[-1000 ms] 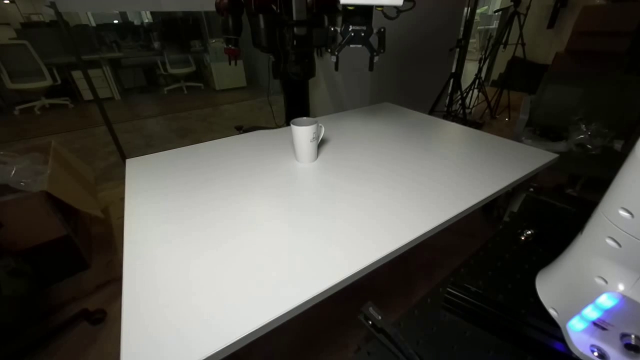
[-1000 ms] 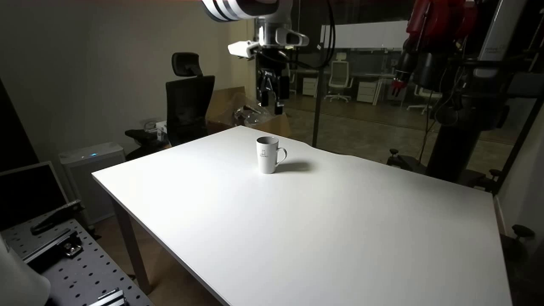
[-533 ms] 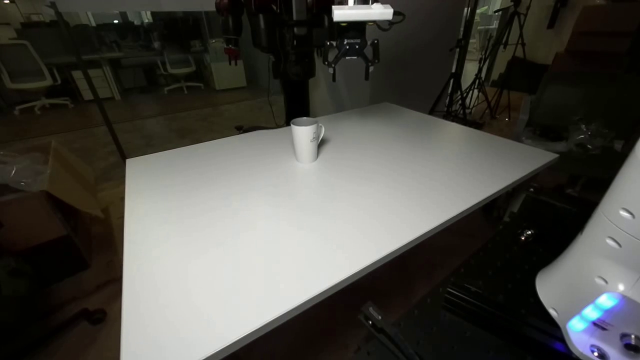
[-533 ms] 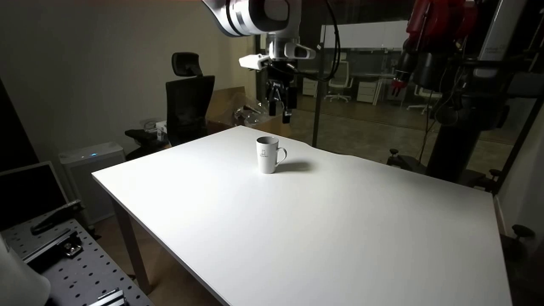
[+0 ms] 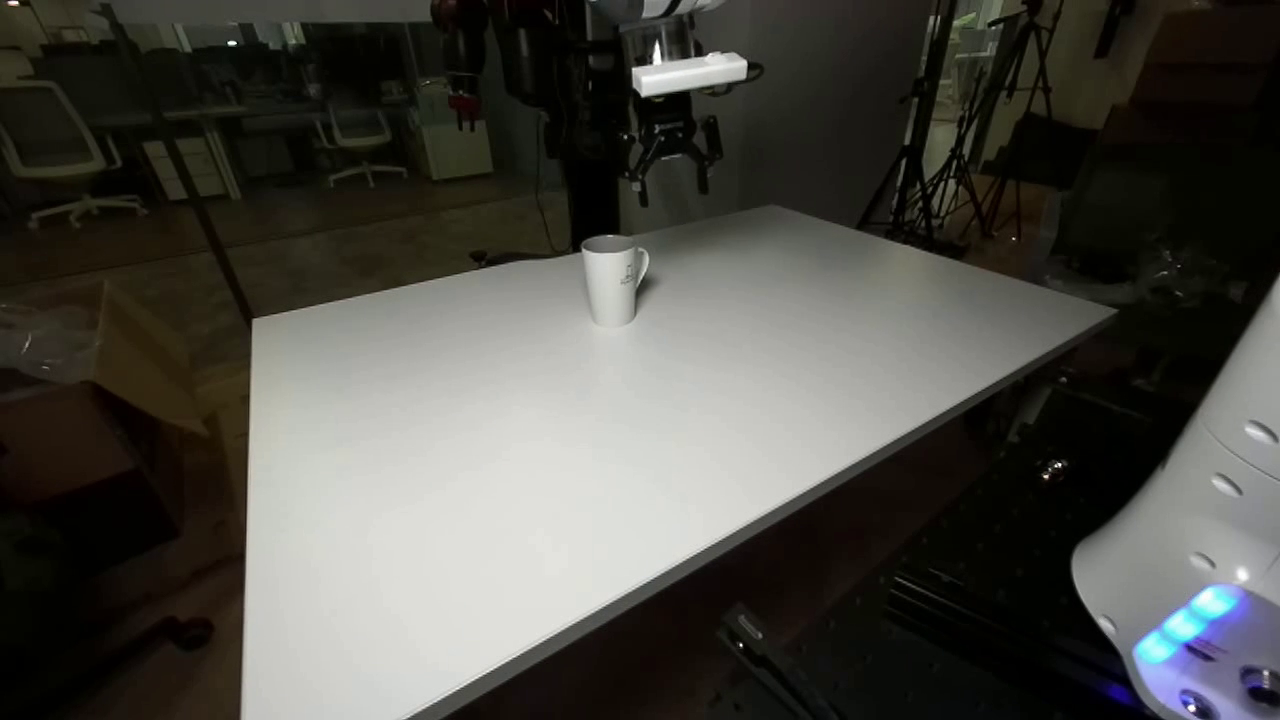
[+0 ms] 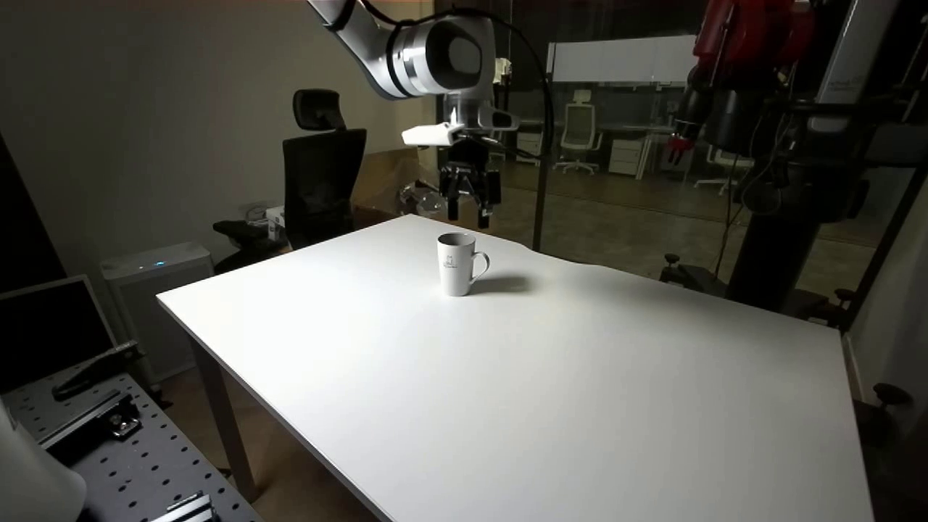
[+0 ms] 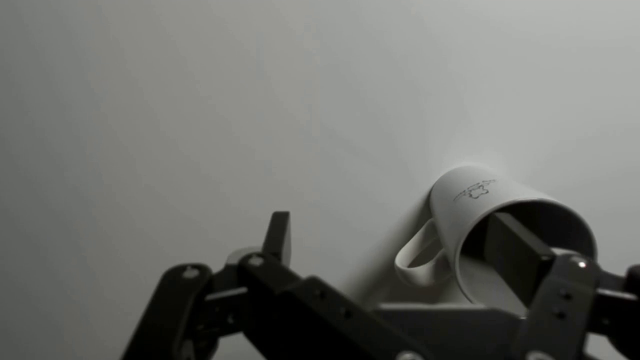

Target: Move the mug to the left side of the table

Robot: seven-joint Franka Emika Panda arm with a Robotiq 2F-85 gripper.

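Note:
The white mug stands upright on the white table, near its far edge; it is also in an exterior view, with its handle to the right. My gripper is open and empty, above the mug in both exterior views, not touching it. In the wrist view, the mug is at the lower right of the picture. My gripper has its right finger in front of the mug's mouth and its left finger over bare table, left of the handle.
A second, dark robot with red parts stands behind the table's far edge. A black office chair and a cardboard box stand beyond the table. A perforated bench is by my arm's base.
My gripper has come down toward the mug and shifted left in an exterior view, turning slightly. It stays open. The mug has not moved.

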